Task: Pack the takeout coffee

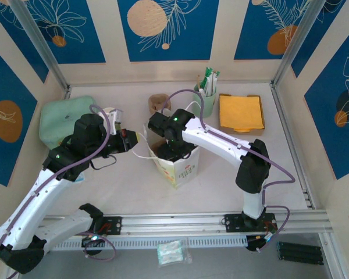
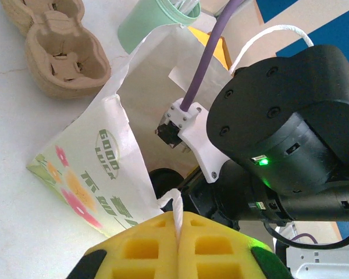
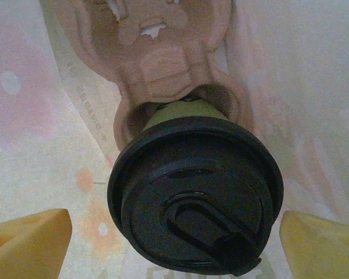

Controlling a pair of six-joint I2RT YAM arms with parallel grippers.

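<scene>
Right arm bends down into paper bag (image 1: 183,168); right end effector (image 3: 174,247) spread, fingers clear of takeout coffee (image 3: 195,192), which sits in pulp carrier (image 3: 163,64). Bag walls close around. Left end effector (image 2: 177,250) pinches bag handle (image 2: 175,209).

We see the takeout coffee (image 3: 195,195) from above. It is a small paper cup with a round black plastic lid, and the lid is pressed on and has a raised shape on top. Below the lid a little of the green side shows. The cup stands upright in an end pocket of the brown pulp carrier (image 3: 163,64), inside the white paper bag (image 3: 29,133).
</scene>
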